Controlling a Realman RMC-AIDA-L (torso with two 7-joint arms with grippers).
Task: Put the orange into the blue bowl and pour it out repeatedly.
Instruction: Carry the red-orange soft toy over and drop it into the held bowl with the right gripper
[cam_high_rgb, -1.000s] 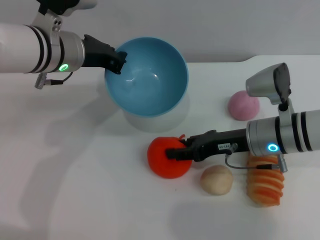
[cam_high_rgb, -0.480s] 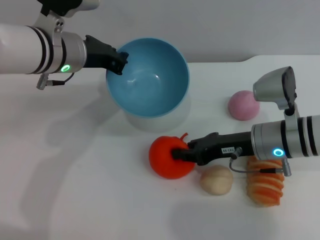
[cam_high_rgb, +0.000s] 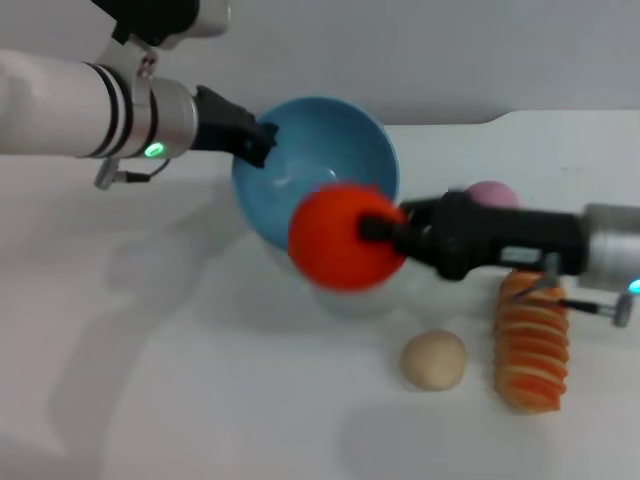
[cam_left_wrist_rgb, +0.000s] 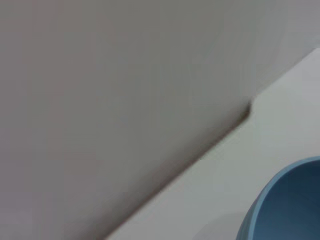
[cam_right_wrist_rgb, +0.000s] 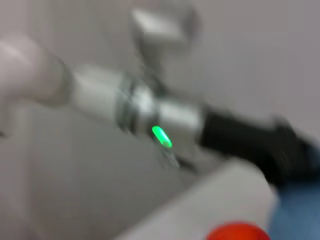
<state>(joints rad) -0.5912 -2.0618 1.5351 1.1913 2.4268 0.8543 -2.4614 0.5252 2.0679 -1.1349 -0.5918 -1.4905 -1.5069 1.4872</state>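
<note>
On the white worktop (cam_high_rgb: 200, 400), near its far edge, the left gripper (cam_high_rgb: 262, 140) is clamped on the blue bowl (cam_high_rgb: 345, 130) rim while the right gripper (cam_high_rgb: 385, 232), closed on the orange (cam_high_rgb: 335, 238), holds it raised at the bowl's near side, not yet dropped in
</note>
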